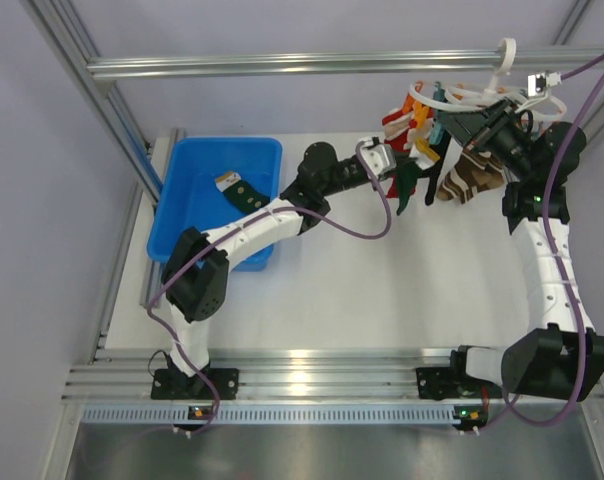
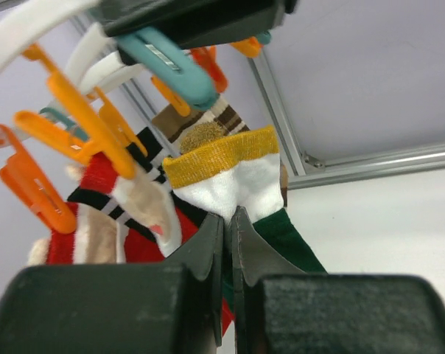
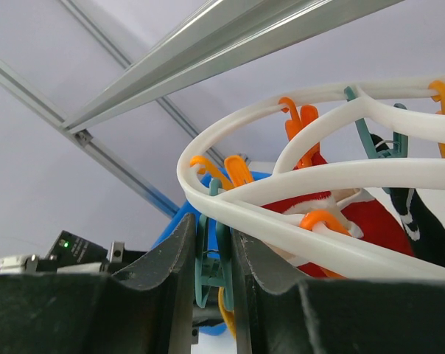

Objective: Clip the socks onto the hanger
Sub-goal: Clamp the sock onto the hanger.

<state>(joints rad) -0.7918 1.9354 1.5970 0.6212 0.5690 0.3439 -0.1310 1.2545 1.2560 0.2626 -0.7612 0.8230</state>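
The white hanger (image 1: 469,98) hangs by its hook from the top rail, with orange and teal pegs. Red socks (image 1: 400,122) and a brown-and-cream striped sock (image 1: 472,180) hang from it. My left gripper (image 1: 404,165) is shut on a dark green sock (image 2: 281,236) with a white and yellow cuff, held just below a teal peg (image 2: 167,66); in the left wrist view the gripper (image 2: 228,221) pinches the white cuff. My right gripper (image 1: 460,122) is at the ring (image 3: 281,221); in its wrist view the gripper (image 3: 214,228) is shut on a teal peg (image 3: 214,265).
A blue bin (image 1: 197,160) stands at the back left with a dark sock (image 1: 237,188) in it. An aluminium rail (image 1: 282,65) crosses above the table's far edge. Orange pegs (image 2: 82,118) and a red sock (image 2: 97,192) hang close to my left gripper.
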